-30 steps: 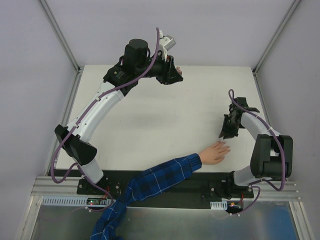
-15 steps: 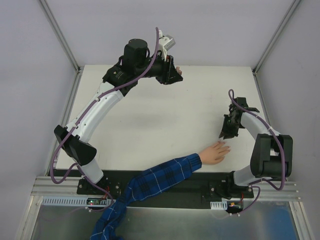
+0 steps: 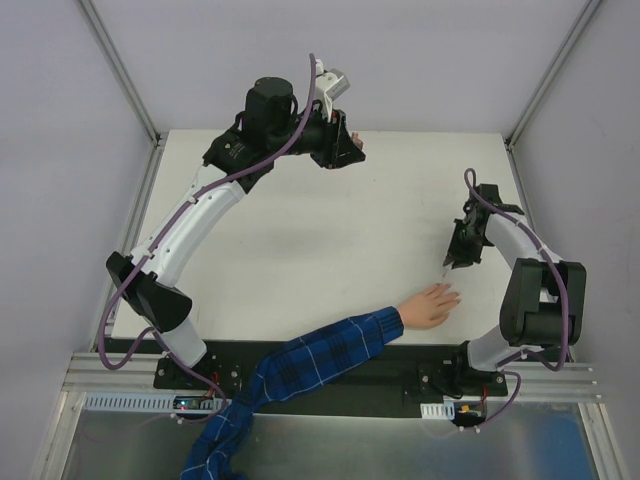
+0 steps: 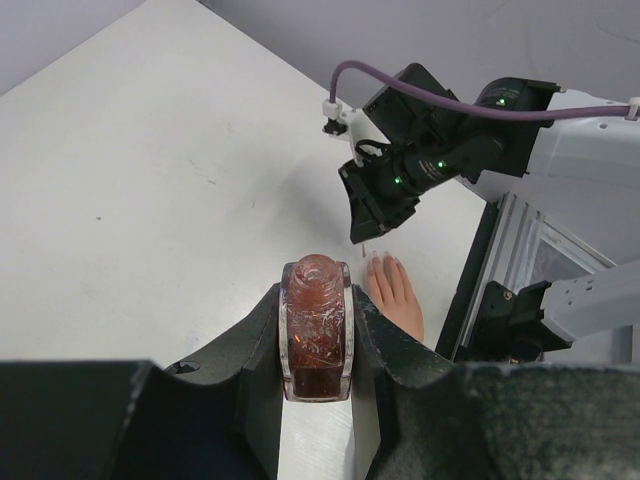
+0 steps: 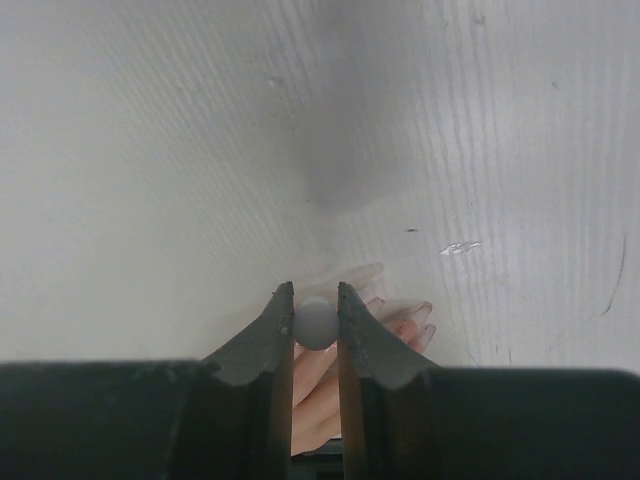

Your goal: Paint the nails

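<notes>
Moved: the right arm has moved back slightly, drawing its fingers away from the hand. The left arm is unchanged.

Right wrist view only: the fingers are closed on a small grey knob (seen end-on). The nails show on pale fingertips just past it.

Left wrist view only: the left fingers are clamped on an upright reddish bottle. A thin brush tip hangs over the hand's fingertips; contact cannot be told.

Top view only: the hand lies flat near the counter front edge, with a plaid sleeve trailing near-left. The left arm arches to the far edge. The right arm is folded, wrist bent down.
</notes>
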You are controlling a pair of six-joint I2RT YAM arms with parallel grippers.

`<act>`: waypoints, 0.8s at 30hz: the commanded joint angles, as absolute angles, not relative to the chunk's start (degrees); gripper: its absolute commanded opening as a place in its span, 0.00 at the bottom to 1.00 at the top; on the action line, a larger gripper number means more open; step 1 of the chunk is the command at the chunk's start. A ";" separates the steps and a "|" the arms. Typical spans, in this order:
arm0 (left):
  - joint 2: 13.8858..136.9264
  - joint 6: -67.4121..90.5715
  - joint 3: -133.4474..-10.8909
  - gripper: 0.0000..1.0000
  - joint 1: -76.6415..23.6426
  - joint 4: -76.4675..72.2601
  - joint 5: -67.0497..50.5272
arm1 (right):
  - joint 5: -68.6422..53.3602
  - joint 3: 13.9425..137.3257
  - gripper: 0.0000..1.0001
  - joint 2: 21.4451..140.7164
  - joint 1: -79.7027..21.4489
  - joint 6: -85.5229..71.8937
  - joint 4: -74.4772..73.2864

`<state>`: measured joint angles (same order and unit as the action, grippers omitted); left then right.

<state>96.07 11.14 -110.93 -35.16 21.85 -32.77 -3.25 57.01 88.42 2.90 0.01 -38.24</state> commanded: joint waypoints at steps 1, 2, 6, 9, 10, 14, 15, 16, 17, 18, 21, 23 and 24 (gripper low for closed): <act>91.76 11.16 -111.10 0.00 -34.89 20.21 -33.57 | -1.84 63.88 0.00 86.84 3.16 -0.26 -42.18; 91.67 11.77 -110.83 0.00 -34.98 20.21 -34.01 | -1.93 64.51 0.00 86.49 3.16 -0.35 -42.54; 91.58 13.53 -110.65 0.00 -35.16 20.21 -35.95 | -4.04 66.53 0.01 84.03 2.47 -0.26 -44.73; 90.53 14.50 -109.43 0.00 -35.59 20.21 -34.63 | -4.31 68.64 0.00 81.48 0.63 1.32 -47.63; 89.05 14.50 -108.55 0.00 -35.77 20.13 -33.85 | -4.31 68.99 0.01 80.08 0.09 1.58 -48.77; 83.95 11.52 -102.67 0.00 -37.17 20.13 -28.58 | -6.76 71.89 0.00 77.61 -3.24 1.93 -50.97; 82.89 10.56 -99.70 0.00 -37.44 20.13 -27.69 | -7.72 72.42 0.00 77.35 -4.91 1.93 -51.15; 80.44 8.89 -97.58 0.00 -38.05 19.60 -26.99 | -8.17 72.86 0.00 76.65 -5.88 1.93 -51.24; 78.85 7.92 -95.12 0.00 -38.23 17.69 -27.07 | -8.61 73.12 0.00 76.21 -7.11 2.19 -51.07; 75.18 6.78 -88.66 0.00 -38.49 15.93 -27.94 | -9.05 73.82 0.00 75.68 -9.99 2.55 -50.72; 64.66 5.10 -70.68 0.00 -39.02 3.33 -31.09 | -8.27 74.00 0.00 72.09 -16.23 4.65 -47.74; 59.18 5.53 -60.96 0.00 -39.11 -5.74 -33.74 | -8.00 73.48 0.01 70.24 -18.80 5.01 -46.06; 54.63 5.54 -52.64 0.00 -39.02 -13.46 -34.88 | -9.13 73.65 0.00 69.01 -20.37 4.75 -45.53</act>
